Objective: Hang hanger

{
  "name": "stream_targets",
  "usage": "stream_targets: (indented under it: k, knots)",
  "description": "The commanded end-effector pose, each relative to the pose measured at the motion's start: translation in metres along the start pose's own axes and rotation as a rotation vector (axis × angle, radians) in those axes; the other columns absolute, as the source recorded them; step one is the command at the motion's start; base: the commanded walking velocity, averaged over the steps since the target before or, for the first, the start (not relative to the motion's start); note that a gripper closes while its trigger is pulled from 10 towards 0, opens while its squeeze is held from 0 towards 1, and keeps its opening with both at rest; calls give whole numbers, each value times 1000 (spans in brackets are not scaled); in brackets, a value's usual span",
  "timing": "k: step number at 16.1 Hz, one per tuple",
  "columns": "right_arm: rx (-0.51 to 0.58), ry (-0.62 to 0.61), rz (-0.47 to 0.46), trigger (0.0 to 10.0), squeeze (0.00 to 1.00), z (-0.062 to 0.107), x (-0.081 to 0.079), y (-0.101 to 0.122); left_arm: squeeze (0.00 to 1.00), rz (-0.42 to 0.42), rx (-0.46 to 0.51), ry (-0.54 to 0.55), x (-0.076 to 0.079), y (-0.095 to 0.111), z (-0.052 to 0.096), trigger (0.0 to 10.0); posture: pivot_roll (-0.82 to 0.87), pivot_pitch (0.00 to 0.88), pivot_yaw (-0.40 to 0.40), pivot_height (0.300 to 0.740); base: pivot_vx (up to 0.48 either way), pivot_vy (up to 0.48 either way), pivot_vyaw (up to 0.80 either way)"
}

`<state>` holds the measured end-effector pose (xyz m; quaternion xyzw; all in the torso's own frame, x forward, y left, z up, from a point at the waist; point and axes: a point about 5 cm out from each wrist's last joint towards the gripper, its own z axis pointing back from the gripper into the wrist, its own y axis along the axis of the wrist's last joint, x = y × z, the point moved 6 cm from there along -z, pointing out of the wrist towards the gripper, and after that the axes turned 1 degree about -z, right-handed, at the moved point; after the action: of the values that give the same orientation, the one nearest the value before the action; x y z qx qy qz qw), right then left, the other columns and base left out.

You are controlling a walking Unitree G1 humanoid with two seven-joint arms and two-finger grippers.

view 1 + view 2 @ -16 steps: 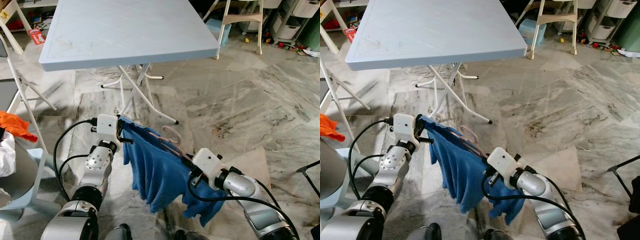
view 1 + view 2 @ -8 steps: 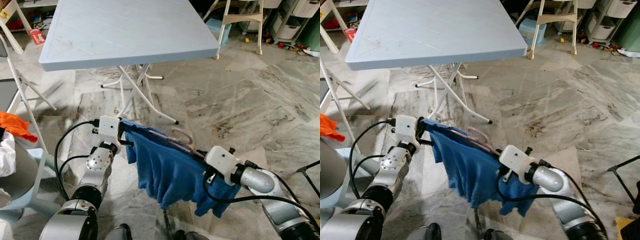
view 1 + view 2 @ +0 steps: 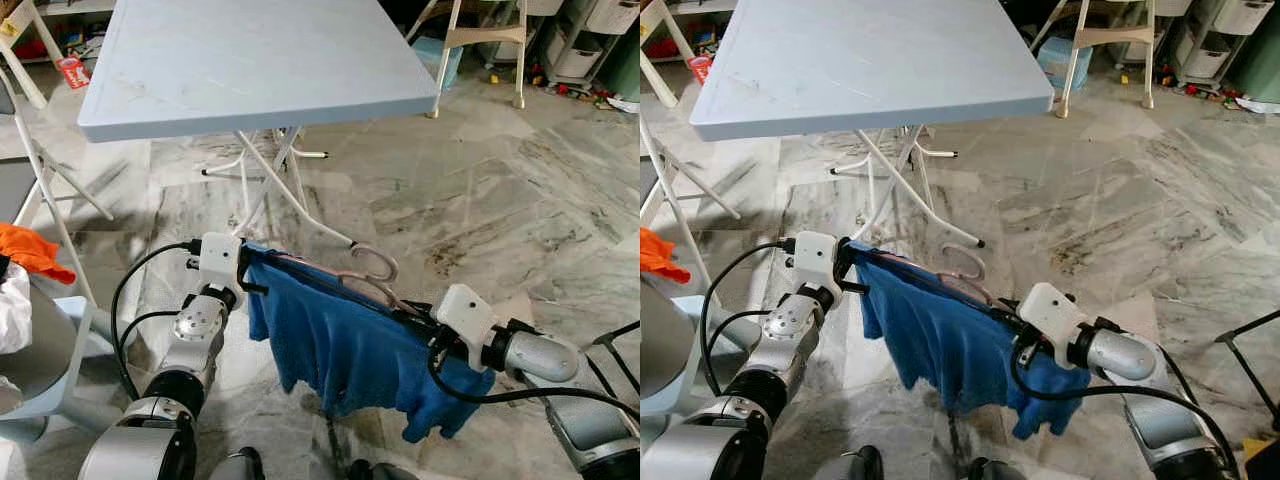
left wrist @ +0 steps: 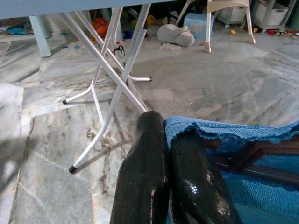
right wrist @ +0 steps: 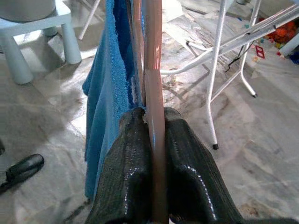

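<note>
Since the earlier frames the right claw [image 5: 152, 154] has swung outward to the robot's right, stretching the blue cloth [image 3: 345, 345] wider. It pinches the pink hanger [image 5: 153, 70]. Left claw [image 4: 170, 161], fingers pressed together, grips the cloth's other end. Both hang low above the marble floor [image 3: 480, 210], before the pale blue desk [image 3: 250, 70] with its white folding legs [image 3: 275, 180].

Towel [image 3: 350, 340]: bright blue, knit-ribbed. Hanger [image 3: 365, 272]: pinkish-brown, glossy. Table [image 3: 250, 60]: pale blue top w/ faint diagonal lines, white legs. Floor [image 3: 500, 200]: grey-beige marble, dark veins. Cloth [image 3: 30, 250] at the robot's left: orange. Stool [image 5: 28, 32]: pale blue. Left gripper [image 4: 168, 177] & right gripper [image 5: 152, 172]: black fingers, white housings, silver arms, black cables.
</note>
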<state>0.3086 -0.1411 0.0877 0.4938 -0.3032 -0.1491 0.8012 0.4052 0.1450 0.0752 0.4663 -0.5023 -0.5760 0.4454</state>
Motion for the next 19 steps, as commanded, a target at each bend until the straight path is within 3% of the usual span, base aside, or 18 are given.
stream_targets:
  k: [1, 6, 10, 11, 15, 16, 18, 19]
  knots:
    - [-65, -109, -11, 10000, 0, 33, 32, -15, 0, 32, -44, 183, -54, -10, 12, 0, -75, 180, -6, 740, 0, 0, 0]
    - [24, -125, -88, 10000, 0, 41, 41, 2, 0, 76, -107, 234, -71, -23, 19, 0, -72, 184, -2, 740, 0, 0, 0]
    - [-54, -11, -25, 10000, 0, 25, 8, -14, 0, 33, -5, 202, -60, 2, 9, 0, -68, 184, -6, 740, 0, 0, 0]
    - [-15, 0, -69, 10000, 0, 26, 5, -10, 0, 30, -12, 207, -62, 2, 8, 0, -62, 185, -7, 740, 0, 0, 0]
    - [-19, 50, -90, 10000, 0, 49, 13, -7, 0, 59, -56, 302, -95, -6, 19, 0, -66, 185, -4, 740, 0, 0, 0]
    - [-27, 59, -88, 10000, 0, 51, 12, -8, 0, 57, -54, 307, -97, -5, 19, 0, -66, 185, -4, 740, 0, 0, 0]
    - [-116, 133, -71, 10000, 0, 64, 4, -22, 0, 52, -40, 335, -108, 2, 20, 0, -63, 186, -6, 740, 0, 0, 0]
    - [-199, 127, -21, 10000, 0, 68, 7, -36, 0, 52, -25, 340, -110, 6, 19, 0, -63, 188, -6, 740, 0, 0, 0]
